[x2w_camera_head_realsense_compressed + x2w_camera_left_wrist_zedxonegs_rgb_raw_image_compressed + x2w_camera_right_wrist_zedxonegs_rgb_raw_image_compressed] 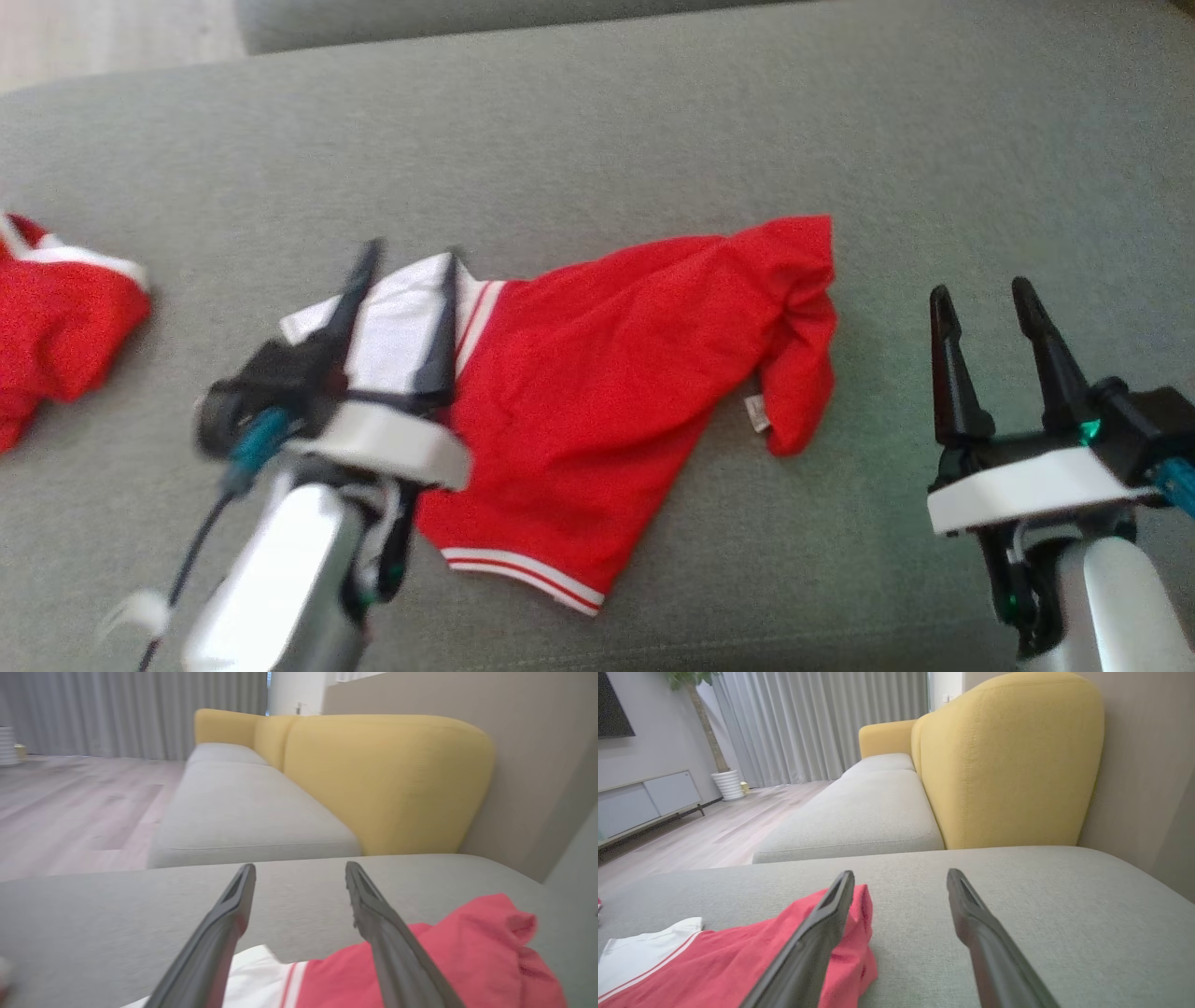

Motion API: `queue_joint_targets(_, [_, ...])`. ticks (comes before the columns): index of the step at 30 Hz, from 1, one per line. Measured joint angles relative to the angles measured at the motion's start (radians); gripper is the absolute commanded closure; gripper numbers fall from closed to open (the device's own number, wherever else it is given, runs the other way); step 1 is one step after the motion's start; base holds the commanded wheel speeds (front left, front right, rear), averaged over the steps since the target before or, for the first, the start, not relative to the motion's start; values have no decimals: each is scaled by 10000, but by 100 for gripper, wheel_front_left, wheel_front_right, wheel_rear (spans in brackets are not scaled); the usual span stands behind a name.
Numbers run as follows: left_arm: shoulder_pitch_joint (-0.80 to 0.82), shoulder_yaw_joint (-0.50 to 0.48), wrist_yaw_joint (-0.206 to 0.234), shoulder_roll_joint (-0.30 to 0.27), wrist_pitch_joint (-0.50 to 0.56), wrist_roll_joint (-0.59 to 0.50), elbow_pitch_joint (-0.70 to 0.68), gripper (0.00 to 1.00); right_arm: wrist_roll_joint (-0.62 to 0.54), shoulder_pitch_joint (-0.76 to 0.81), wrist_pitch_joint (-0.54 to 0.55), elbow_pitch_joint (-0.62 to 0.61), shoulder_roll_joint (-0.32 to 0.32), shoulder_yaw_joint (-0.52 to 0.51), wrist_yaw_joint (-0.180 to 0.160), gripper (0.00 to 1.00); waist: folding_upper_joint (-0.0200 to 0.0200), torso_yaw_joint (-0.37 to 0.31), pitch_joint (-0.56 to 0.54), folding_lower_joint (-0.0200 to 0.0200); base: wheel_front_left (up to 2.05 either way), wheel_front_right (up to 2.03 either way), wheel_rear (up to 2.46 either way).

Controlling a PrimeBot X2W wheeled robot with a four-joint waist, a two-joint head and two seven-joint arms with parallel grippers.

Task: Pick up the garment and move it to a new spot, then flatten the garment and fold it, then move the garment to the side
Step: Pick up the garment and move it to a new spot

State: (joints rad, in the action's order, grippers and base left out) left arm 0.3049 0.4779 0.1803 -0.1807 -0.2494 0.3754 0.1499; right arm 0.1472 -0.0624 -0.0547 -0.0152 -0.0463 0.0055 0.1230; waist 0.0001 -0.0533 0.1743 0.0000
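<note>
The left hand (414,252) is seen at the lower left of the head view with its two fingers spread apart and nothing held between them, poised over the white panel (397,331) of the garment (597,392). The right hand (978,289), at the lower right, is likewise spread and empty, and is kept apart from the cloth. The garment is laid rumpled across the middle of the grey cushion (653,140), its striped hem (523,569) turned toward the bottom of the frame. The flattening step is judged to be in hand. It is likely best done if the white panel is pinched at its outer edge by the left hand, the bunched fold (803,308) at the upper right is taken by the right hand, and the two are drawn apart low over the cushion, so that only one layer is caught. The left hand is blurred, so contact with the cloth cannot be told, and the garment beneath it is hidden. A second red cloth (56,336) is cut off by the left edge, and the label (758,413) is too small to be read.
</note>
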Motion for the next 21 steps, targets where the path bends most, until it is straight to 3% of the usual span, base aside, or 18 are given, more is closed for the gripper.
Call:
queue_joint_targets(3, [-690,-648,228,-268,-2,-19,-349,0,-107,232,155,-35,0,-4,0,0,0,288,-249,0,0,0,0])
queue_joint_targets(7, [-1208,-1106,207,-443,-2,-71,-499,0,-234,435,263,-31,0,-15,0,0,0,518,-485,0,0,0,0])
queue_joint_targets(16, [-2336,-1674,-447,-579,-2,-58,-506,0,-345,865,552,-15,0,-13,0,0,0,741,-1111,0,0,0,0])
queue_joint_targets(21, [-2848,-1659,-583,-581,-2,-58,-430,0,-430,1246,654,12,2,31,0,0,0,674,-1458,0,0,0,0])
